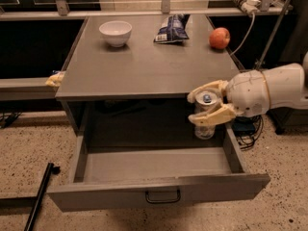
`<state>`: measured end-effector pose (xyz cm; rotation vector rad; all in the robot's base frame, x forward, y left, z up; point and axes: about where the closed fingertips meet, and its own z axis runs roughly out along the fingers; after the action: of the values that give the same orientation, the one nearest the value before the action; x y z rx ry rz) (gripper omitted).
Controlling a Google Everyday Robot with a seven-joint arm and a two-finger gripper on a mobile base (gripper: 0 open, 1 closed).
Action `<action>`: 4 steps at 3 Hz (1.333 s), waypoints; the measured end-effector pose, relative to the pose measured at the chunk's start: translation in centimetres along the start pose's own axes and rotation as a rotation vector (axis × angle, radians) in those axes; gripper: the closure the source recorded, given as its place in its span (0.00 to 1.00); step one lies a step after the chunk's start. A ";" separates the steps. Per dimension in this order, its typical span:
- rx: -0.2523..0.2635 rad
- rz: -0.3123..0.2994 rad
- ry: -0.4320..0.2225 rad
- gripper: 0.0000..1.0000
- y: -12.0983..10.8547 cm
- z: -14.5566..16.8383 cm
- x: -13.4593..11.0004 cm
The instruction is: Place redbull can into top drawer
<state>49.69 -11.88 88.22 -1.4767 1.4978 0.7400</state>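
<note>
The redbull can (204, 128) stands upright in my claw (192, 109), just in front of the desk's front edge and over the back right corner of the open top drawer (154, 163), close to its right wall. Whether its base touches the drawer floor I cannot tell. I can read no lettering on it: I see a pale silver body and a silver lid with a small blue spot at the middle. My claw is closed on the can high up, near its rim, one cream finger (208, 87) curving behind the top and the other crossing the front, so the gap is only as wide as the can. The drawer is pulled well out, grey inside, with a small dark handle (163, 196) centred on its front panel. On the desk (144, 66) behind sit a white bowl (115, 32) at the back left, a blue-and-white snack bag (172, 29) in the back middle whose print I cannot read, and a red apple (219, 38) at the back right. A black rod (39, 198) lies on the speckled floor to the left.
</note>
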 end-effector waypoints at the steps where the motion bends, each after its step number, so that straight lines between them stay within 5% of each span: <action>1: -0.108 -0.028 -0.134 1.00 0.3 5.7 0.3; 2: -0.115 -0.026 -0.144 1.00 0.3 6.1 0.7; 3: -0.131 -0.102 -0.108 1.00 0.6 6.1 1.3; 4: -0.136 -0.164 -0.079 1.00 0.3 5.8 4.7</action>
<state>50.86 -8.84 81.46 -1.6314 1.2711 0.8035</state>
